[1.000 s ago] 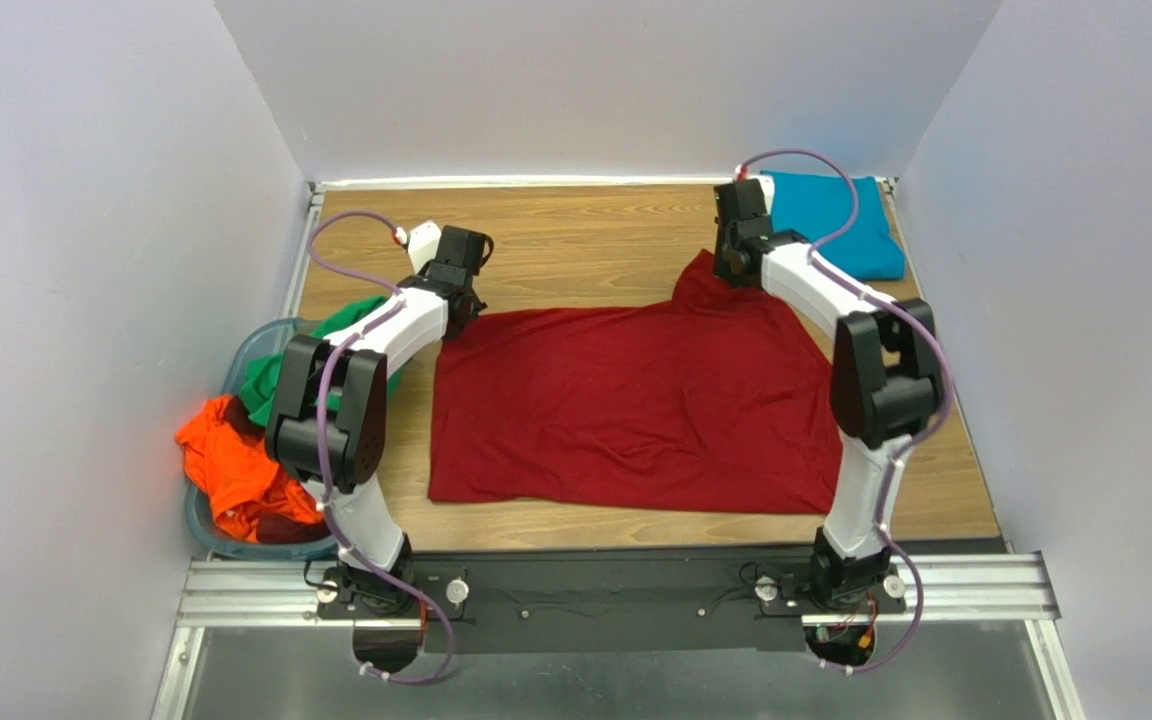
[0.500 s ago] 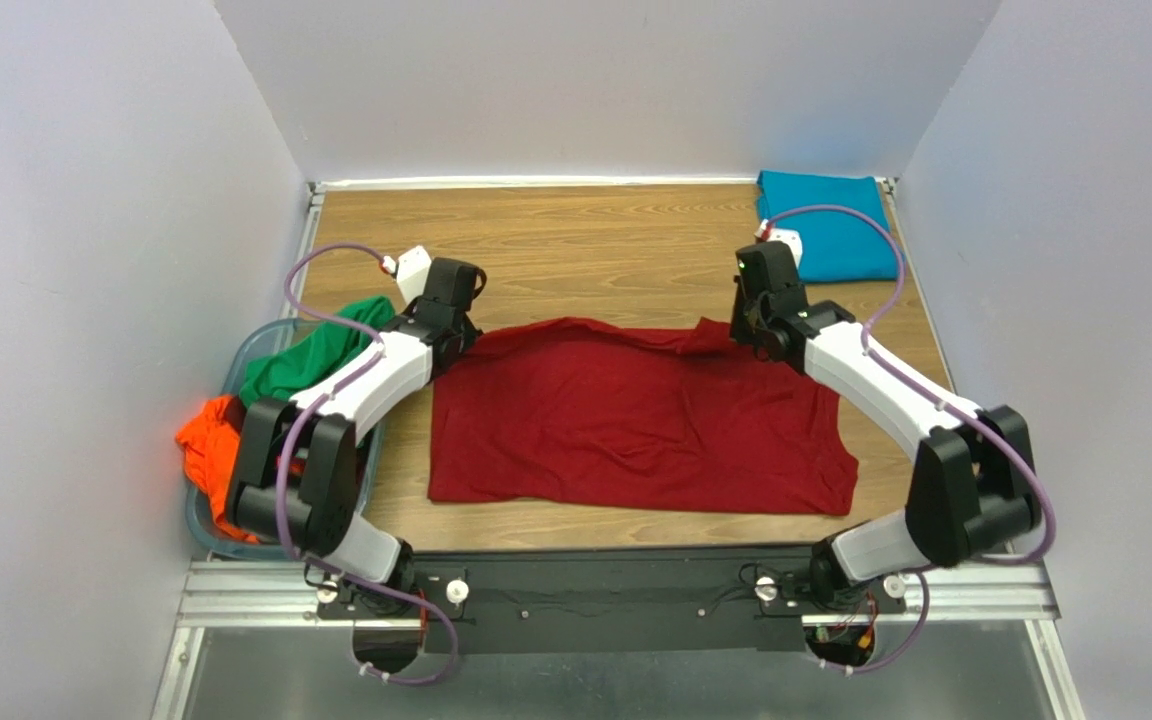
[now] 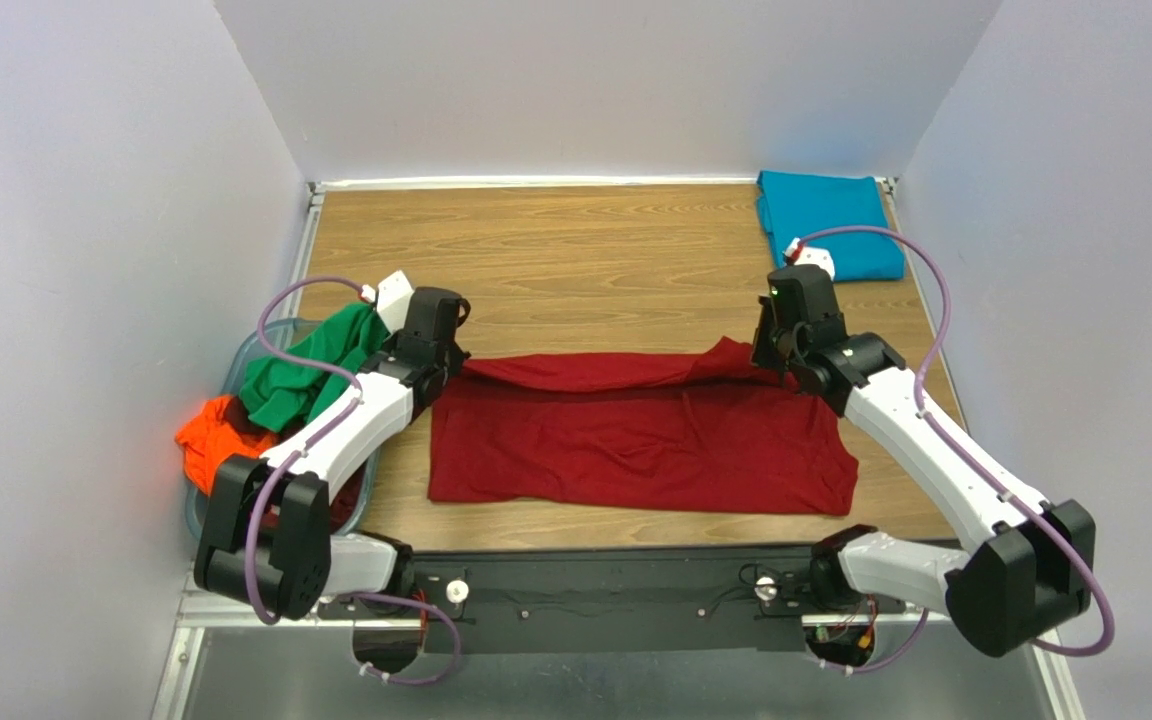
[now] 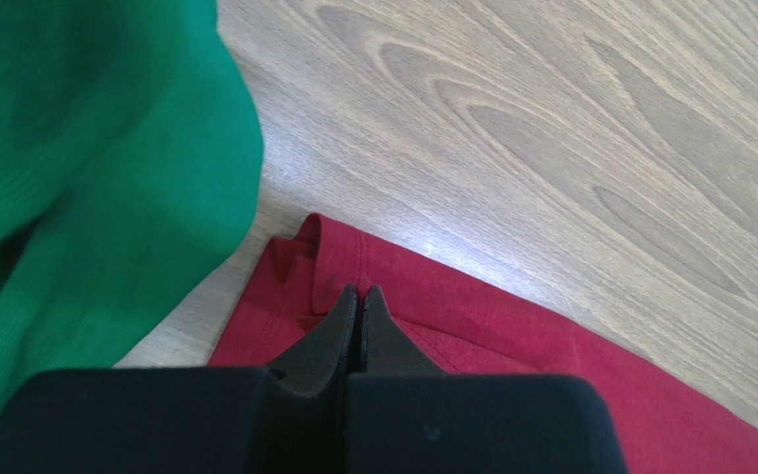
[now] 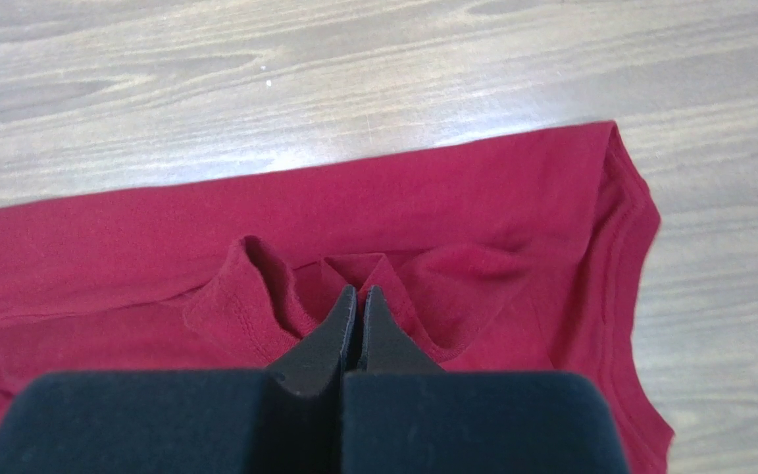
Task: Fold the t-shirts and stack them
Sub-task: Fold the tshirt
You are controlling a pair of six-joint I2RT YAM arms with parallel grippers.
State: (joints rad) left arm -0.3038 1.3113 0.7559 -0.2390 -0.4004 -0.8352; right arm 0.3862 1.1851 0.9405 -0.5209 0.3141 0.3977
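Wooden table (image 3: 582, 255), dark red t-shirt (image 3: 642, 443), half-folded

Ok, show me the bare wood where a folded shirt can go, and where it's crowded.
Biggest free patch: the far table between the dark red shirt and the back wall, left of the teal-blue shirt. A thin strip runs along its near hem. Crowded: the left edge, with the green shirt and orange shirt.

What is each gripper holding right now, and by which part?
Both pinch the dark red t-shirt: left gripper near its far-left corner, right gripper on a bunched fold near its far-right edge.
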